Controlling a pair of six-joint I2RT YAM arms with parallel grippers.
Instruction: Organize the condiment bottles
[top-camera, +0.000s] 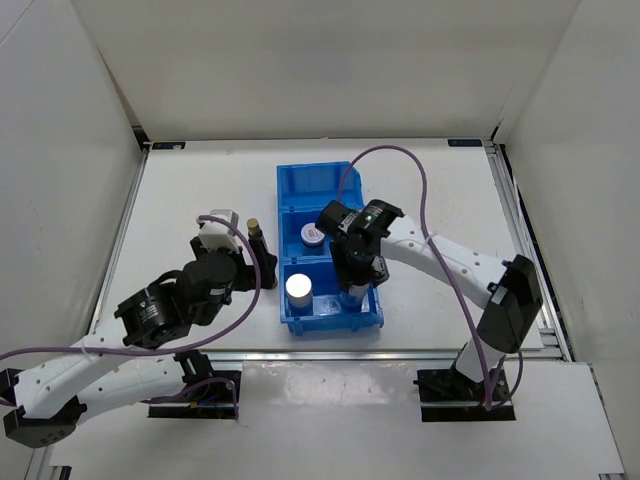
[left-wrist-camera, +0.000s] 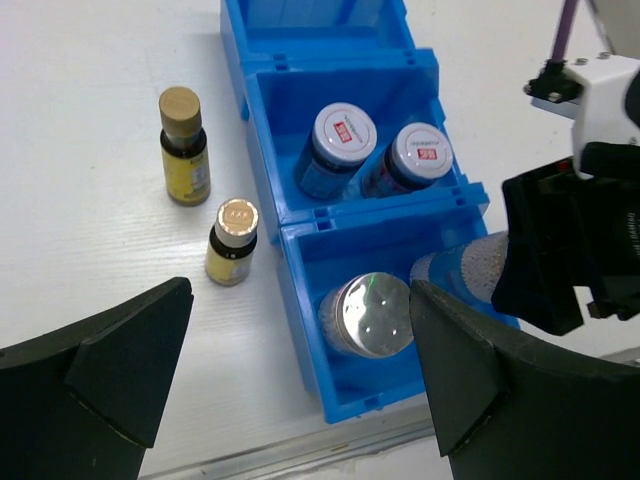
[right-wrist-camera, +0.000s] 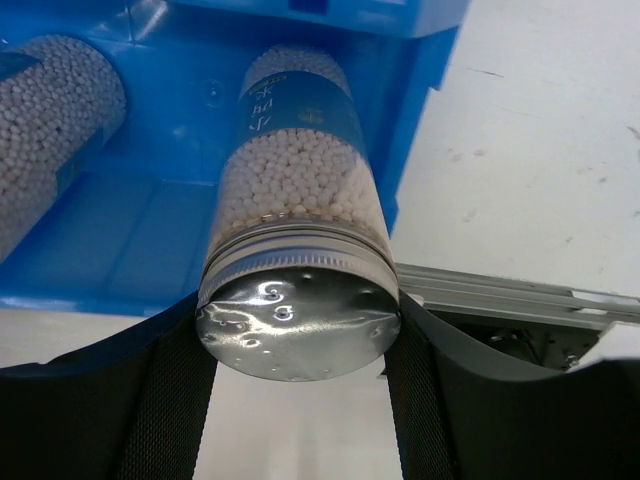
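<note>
The sorting runs by kind, one compartment of the blue three-compartment plastic bin (top-camera: 297, 190) per type: the two short white-lidded jars with red marks (left-wrist-camera: 343, 135) sit side by side in the middle compartment, and a tall silver-topped cylinder of white beads (left-wrist-camera: 366, 315) already stands in the near one. The right gripper (right-wrist-camera: 298, 340) is over that same near compartment with the second silver-topped cylinder (right-wrist-camera: 295, 250), its jaws closed snugly on either side of the metal cap so the body hangs down into the bin next to its twin; whether its base has touched the floor yet is hard to judge from here. Over on the white tabletop (top-camera: 200, 190), the two slim amber bottles with gold caps (left-wrist-camera: 184, 145) stand upright just left of the bin, near each other, not yet sorted, likely headed for the far compartment. The left gripper (left-wrist-camera: 290, 370) hovers above them and the bin's near corner, jaws spread wide, holding nothing.
</note>
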